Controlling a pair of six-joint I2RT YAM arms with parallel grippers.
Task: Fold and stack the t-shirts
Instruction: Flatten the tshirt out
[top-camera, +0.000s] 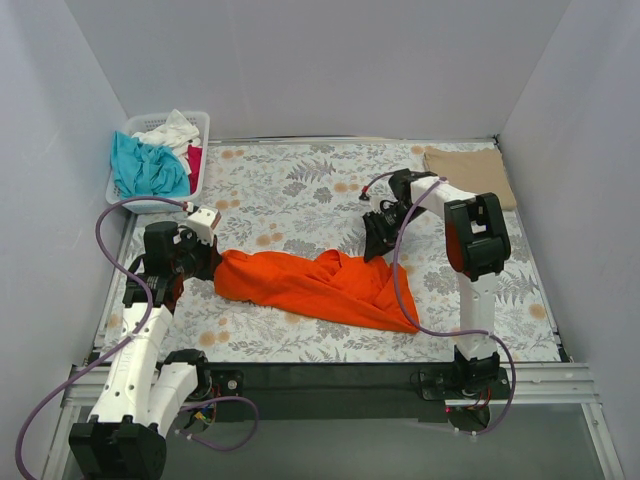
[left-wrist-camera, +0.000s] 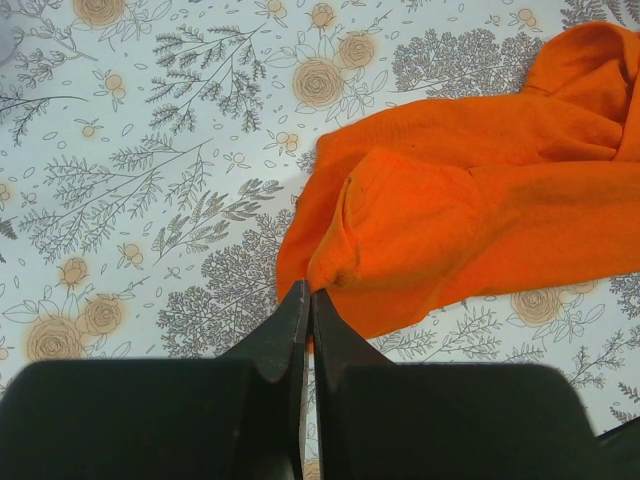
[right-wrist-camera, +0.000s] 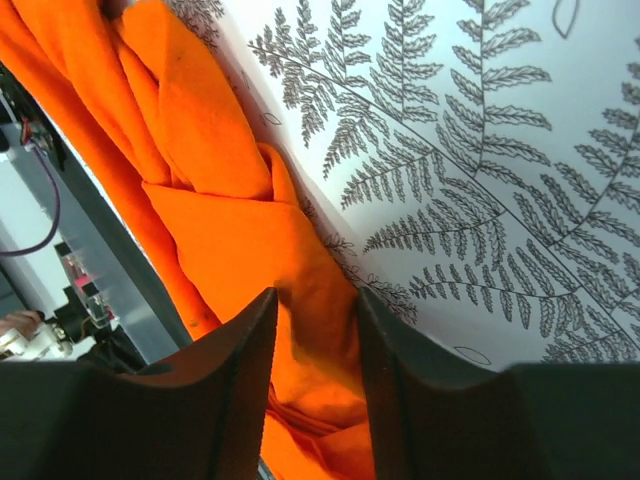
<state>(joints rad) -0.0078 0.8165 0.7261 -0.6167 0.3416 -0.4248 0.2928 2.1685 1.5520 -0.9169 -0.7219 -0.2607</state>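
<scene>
A bright orange t-shirt (top-camera: 310, 285) lies bunched across the middle of the table. My left gripper (top-camera: 214, 264) is shut on its left end; in the left wrist view the jaws (left-wrist-camera: 309, 292) pinch a small fold of the orange cloth (left-wrist-camera: 480, 220). At the shirt's upper right edge, my right gripper (top-camera: 376, 252) points down. Its jaws (right-wrist-camera: 315, 300) stand apart, with a ridge of orange cloth (right-wrist-camera: 210, 150) between them. A folded tan t-shirt (top-camera: 470, 172) lies flat at the back right corner.
A white slatted basket (top-camera: 150, 205) at the back left holds a teal shirt (top-camera: 145, 168), a white one (top-camera: 170, 132) and a pink-red one (top-camera: 194, 160). The floral tablecloth (top-camera: 300, 190) covers the table. Grey walls close in on three sides.
</scene>
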